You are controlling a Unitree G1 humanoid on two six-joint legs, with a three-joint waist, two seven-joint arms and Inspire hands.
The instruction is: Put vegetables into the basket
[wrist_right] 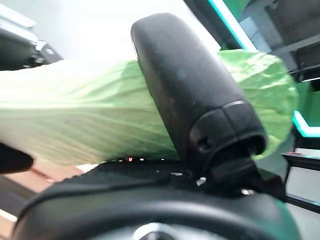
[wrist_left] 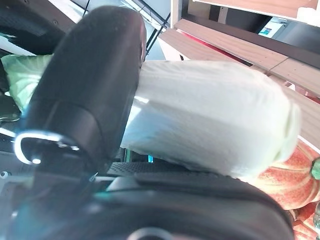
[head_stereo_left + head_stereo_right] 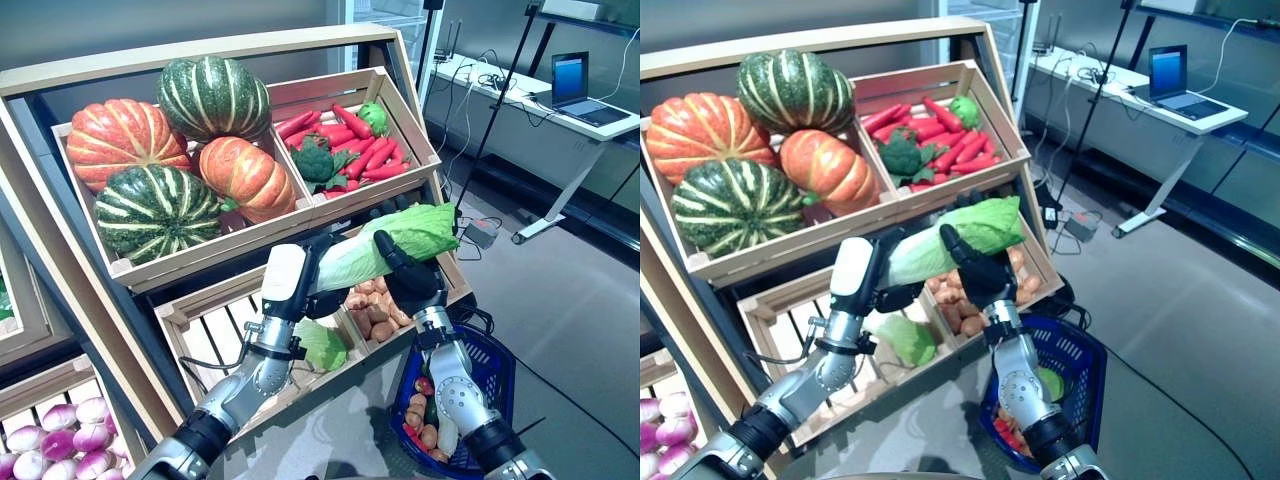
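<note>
The left hand [image 3: 300, 270] grips the pale stalk end of a long napa cabbage [image 3: 385, 245], its thumb and fingers curled round it, as the left wrist view shows. The cabbage is held level in the air, in front of the lower row of the wooden shelf [image 3: 200, 50], and only the left hand has it so far. The right hand [image 3: 405, 270] is open at the green leafy end, not yet gripping the leaves.

On the shelf's upper row, the left crate holds four pumpkins [image 3: 160, 150]; the right crate holds red peppers [image 3: 355, 140] and broccoli [image 3: 318, 160]. Beneath the cabbage, a lower left crate holds a second green cabbage [image 3: 322, 345], and the crate to its right holds potatoes [image 3: 375, 310].

The blue basket [image 3: 495, 375] sits on the floor below the shelf's right corner, beside the right forearm, already holding several vegetables. Open grey floor lies to the basket's right, toward a white table [image 3: 560, 110] carrying a laptop [image 3: 580, 85].
</note>
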